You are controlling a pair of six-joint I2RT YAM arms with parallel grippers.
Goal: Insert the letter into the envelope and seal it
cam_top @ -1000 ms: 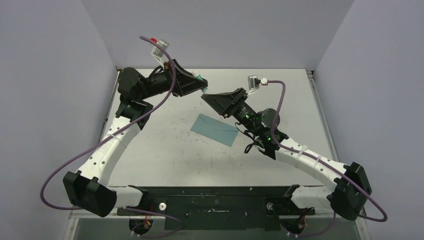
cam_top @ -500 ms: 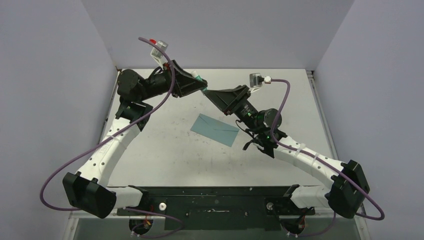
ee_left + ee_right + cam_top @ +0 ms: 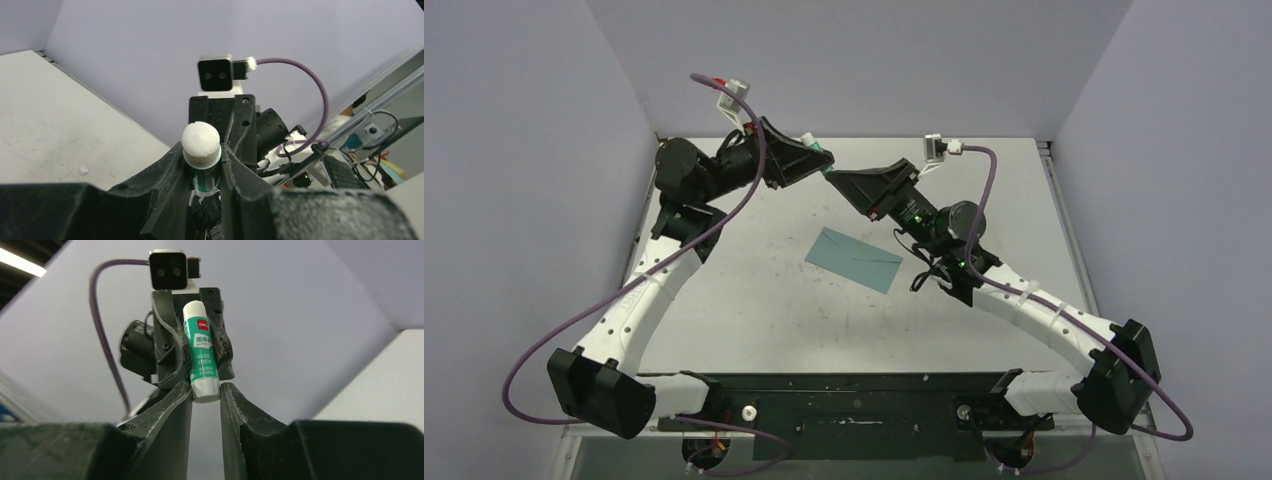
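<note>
The teal envelope (image 3: 854, 258) lies flat in the middle of the table, flap side up. The tan letter is not visible in any view. Both arms are raised at the back of the table and meet tip to tip. My left gripper (image 3: 817, 159) (image 3: 202, 161) is shut on a white-and-green glue stick (image 3: 825, 169) (image 3: 201, 145) (image 3: 200, 347), gripping round its body. My right gripper (image 3: 833, 179) (image 3: 206, 391) has its fingertips closed on the stick's lower white end. The stick hangs in the air between the two grippers, well above and behind the envelope.
The grey table (image 3: 754, 310) has scuff marks and a raised rim; its back edge meets the lilac walls. A black rail (image 3: 854, 400) with the arm bases runs along the near edge. Purple cables loop from both wrists.
My right gripper has closed on the end of the glue stick. My left gripper has barely moved. The envelope has not moved.
</note>
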